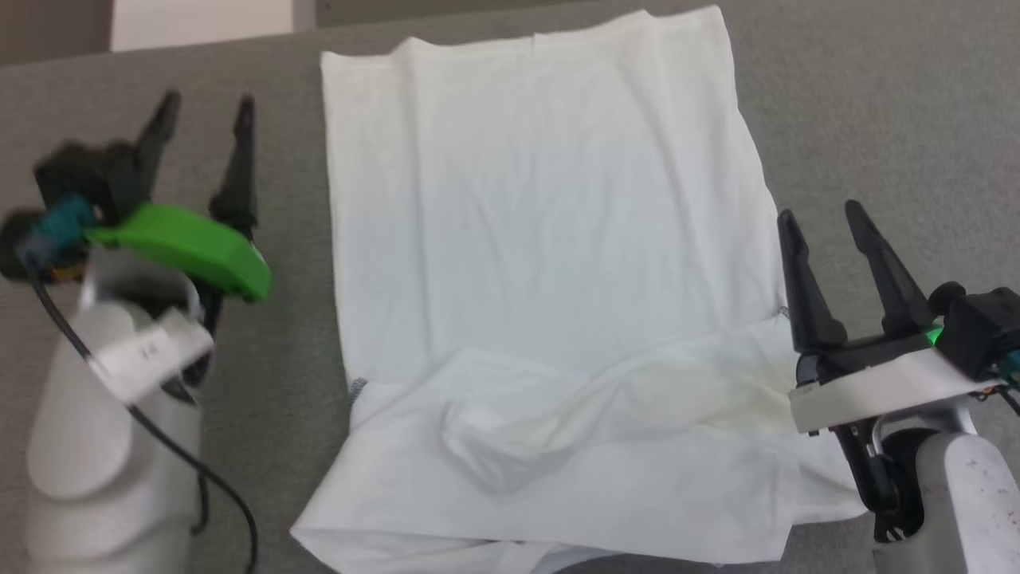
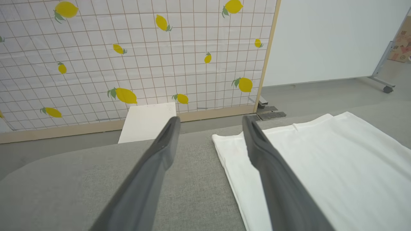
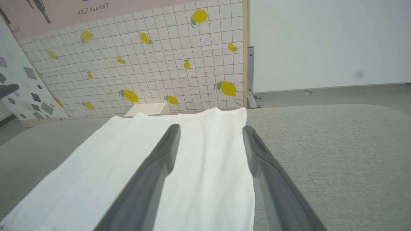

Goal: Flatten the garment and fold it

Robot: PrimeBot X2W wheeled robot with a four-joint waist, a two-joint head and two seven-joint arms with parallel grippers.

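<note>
So the garment (image 1: pixel 542 199) is spread out on the grey counter (image 1: pixel 876 96) between the two grippers, with its near end bunched up and folded over. It's off to the right of the left gripper (image 1: pixel 205 108), whose fingers are spread and holding nothing. The right gripper (image 1: pixel 819 211) is at its right edge, also wide open and empty.

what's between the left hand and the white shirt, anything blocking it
Nothing visible. The open left hand is beside the left edge of the large white thin-fabric shirt, with just bare grey woven cloth surface between them. The open right hand is at its right edge.
</note>
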